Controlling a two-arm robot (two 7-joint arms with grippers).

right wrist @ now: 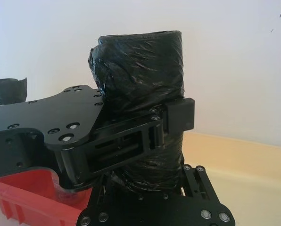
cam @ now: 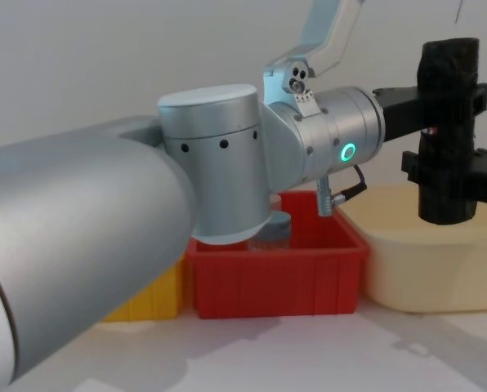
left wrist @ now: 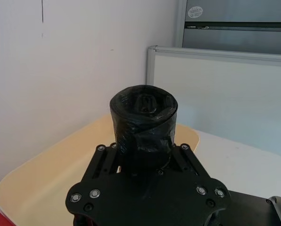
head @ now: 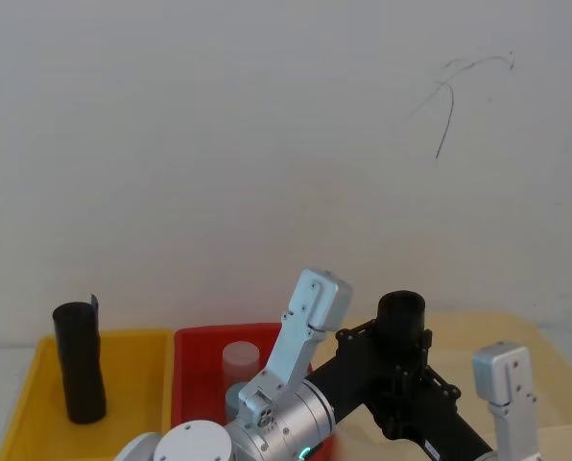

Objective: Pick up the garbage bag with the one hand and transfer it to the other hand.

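Note:
The garbage bag (head: pixel 401 312), a thick glossy black roll, stands upright in the air above the cream tub (head: pixel 483 336). My left gripper (cam: pixel 449 98) reaches in from the left and is shut on its upper half. My right gripper (cam: pixel 448 170) comes from the right and is shut on the bag's lower half, just under the left one. In the right wrist view the left gripper's finger (right wrist: pixel 145 129) wraps the garbage bag (right wrist: pixel 140 66) tightly. The left wrist view looks down onto the rounded top of the garbage bag (left wrist: pixel 143 113).
A slimmer black roll (head: pixel 80 365) with a notched rim stands in the yellow bin (head: pixel 36 394) at the left. A red bin (cam: pixel 276 273) in the middle holds a clear jar (head: pixel 240 358). My left arm's large silver links (cam: pixel 219 163) block much of the chest view.

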